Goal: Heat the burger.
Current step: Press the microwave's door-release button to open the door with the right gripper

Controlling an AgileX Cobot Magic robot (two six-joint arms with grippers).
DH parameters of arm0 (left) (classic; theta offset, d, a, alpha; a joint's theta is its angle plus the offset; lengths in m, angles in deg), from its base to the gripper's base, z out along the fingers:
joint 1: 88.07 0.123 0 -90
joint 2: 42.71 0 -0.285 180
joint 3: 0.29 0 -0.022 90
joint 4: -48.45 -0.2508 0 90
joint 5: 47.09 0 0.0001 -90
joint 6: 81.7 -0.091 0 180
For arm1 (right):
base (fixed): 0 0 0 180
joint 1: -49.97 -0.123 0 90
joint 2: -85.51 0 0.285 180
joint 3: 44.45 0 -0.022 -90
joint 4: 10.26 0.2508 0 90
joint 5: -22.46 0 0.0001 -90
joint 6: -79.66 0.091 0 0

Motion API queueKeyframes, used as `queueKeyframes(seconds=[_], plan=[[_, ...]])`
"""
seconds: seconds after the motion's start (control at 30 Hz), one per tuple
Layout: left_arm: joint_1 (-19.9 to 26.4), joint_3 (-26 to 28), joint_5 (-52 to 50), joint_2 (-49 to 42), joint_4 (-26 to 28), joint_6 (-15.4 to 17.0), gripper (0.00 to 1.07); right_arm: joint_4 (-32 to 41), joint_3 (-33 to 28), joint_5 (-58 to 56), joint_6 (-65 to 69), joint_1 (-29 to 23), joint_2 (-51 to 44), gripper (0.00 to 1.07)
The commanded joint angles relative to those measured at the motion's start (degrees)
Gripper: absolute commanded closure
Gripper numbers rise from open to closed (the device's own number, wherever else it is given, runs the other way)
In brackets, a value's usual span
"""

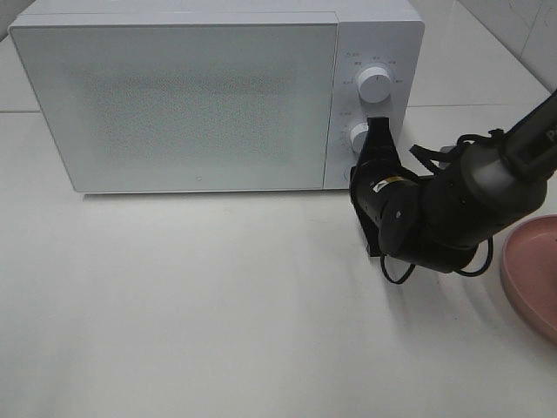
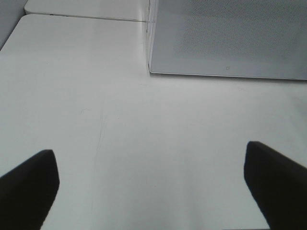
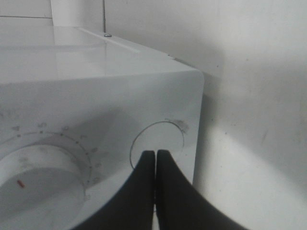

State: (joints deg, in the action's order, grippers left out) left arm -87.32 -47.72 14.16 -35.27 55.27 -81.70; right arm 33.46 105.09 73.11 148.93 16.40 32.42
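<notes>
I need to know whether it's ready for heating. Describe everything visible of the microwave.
The microwave is a white, smooth-cased box standing upright on the white table, its speckled grey door closed. The panel beside the door carries a round white upper knob, a lower knob and a flush round button. The shut right gripper points at that button, seemingly touching it.

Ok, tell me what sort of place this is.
Likely a mock kitchen counter for robot trials: a white microwave, a pink plate nearby, and a robot arm at the dials.
</notes>
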Motion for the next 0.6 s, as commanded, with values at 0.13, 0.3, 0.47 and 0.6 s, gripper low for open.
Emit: queueKeyframes(seconds=[0.13,0.3,0.47,0.6], plan=[[-0.11,-0.06,-0.06,-1.15,0.23,0.4,0.08,-0.92,2.41,-0.69,-0.17,0.17,1.26,1.07],[-0.11,-0.06,-0.06,-0.86,0.23,0.46,0.08,-0.86,4.3,-0.57,-0.23,0.74,2.81,1.07],[-0.11,-0.06,-0.06,-0.86,0.23,0.46,0.08,0.29,4.41,0.17,-0.74,0.97,2.92,1.07],[-0.11,-0.06,-0.06,-0.86,0.23,0.46,0.08,0.11,4.87,0.69,-1.09,1.49,3.15,1.07]])
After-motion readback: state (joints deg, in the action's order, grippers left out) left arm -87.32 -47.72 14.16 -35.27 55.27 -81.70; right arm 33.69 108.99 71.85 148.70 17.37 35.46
